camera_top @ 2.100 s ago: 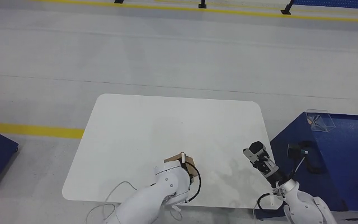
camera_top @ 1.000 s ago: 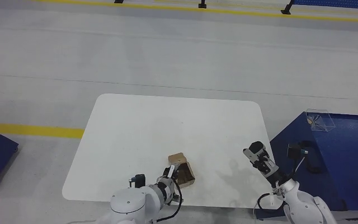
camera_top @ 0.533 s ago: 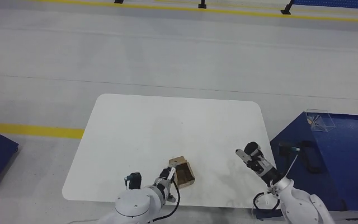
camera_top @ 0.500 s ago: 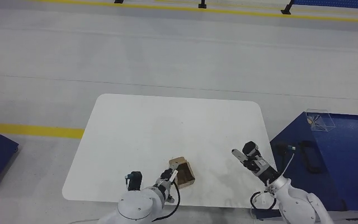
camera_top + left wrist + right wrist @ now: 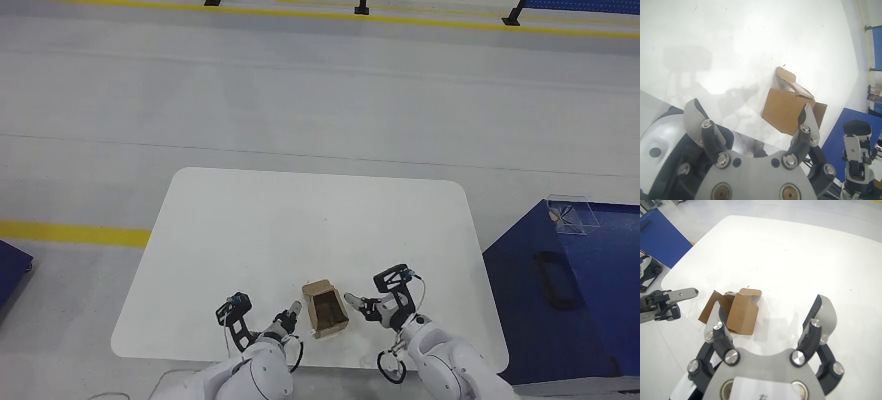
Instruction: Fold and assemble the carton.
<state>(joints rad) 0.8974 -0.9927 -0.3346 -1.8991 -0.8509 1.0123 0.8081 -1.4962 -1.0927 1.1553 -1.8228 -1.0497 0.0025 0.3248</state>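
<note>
my left gripper [image 5: 749, 103]: jaws wide apart, empty, low near front table edge, carton just to its right.
carton [image 5: 326, 306]: upright near front edge of table [image 5: 300, 220], between my two grippers. long axis front to back, open end with loose flaps facing up.
my right gripper [image 5: 767, 300]: jaws apart, empty, one finger close by carton's right wall, contact unclear. i judge right arm slightly nearer.
table white, smooth, likely slippery. grey floor around, blue cabinet [image 5: 590, 290] at right.

White arms [image 5: 455, 365], black linkages [image 5: 810, 340], silver screws [image 5: 798, 357]
</note>
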